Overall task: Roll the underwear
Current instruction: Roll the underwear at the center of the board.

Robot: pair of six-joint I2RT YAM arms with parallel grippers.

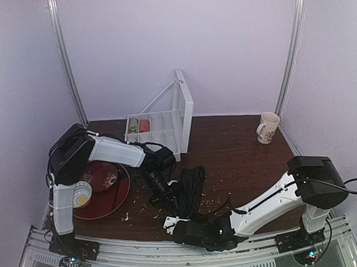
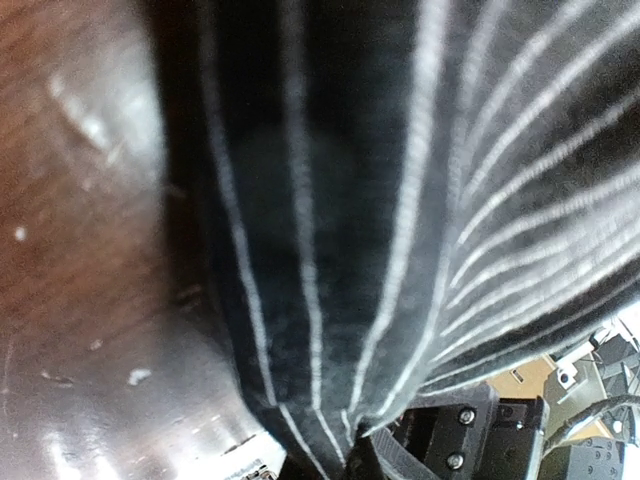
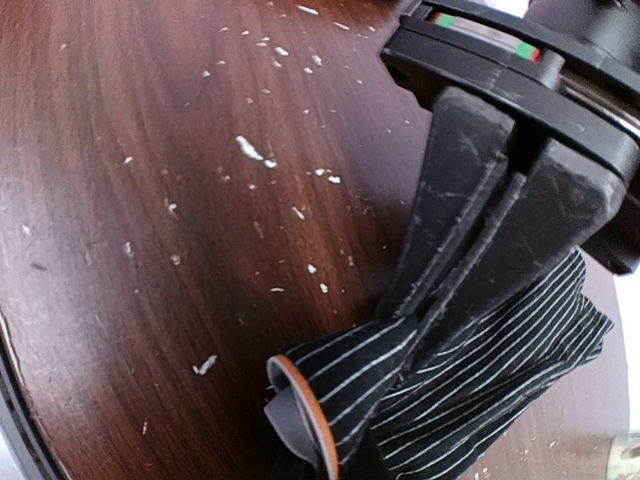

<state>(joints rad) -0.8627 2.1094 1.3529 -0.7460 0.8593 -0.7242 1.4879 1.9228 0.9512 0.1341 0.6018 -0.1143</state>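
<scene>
The underwear point(image 1: 191, 190), black with fine pale pinstripes, lies bunched in a narrow heap at the middle of the brown table. My left gripper point(image 1: 162, 191) is at its left side. In the left wrist view the striped fabric point(image 2: 380, 200) fills the frame and gathers into the shut left gripper point(image 2: 375, 445). My right gripper point(image 1: 171, 220) is at the heap's near end. In the right wrist view its fingers point(image 3: 470, 230) are pressed together on a fold of the underwear point(image 3: 500, 370), and the right gripper point(image 3: 425, 318) pinches it beside the grey and orange waistband edge point(image 3: 305, 415).
A red plate point(image 1: 113, 194) with a white round object point(image 1: 82, 194) sits at the left. A clear compartment box point(image 1: 161, 129) with its lid raised stands at the back. A mug point(image 1: 267, 127) is at the back right. White crumbs point(image 3: 250, 150) are scattered over the table.
</scene>
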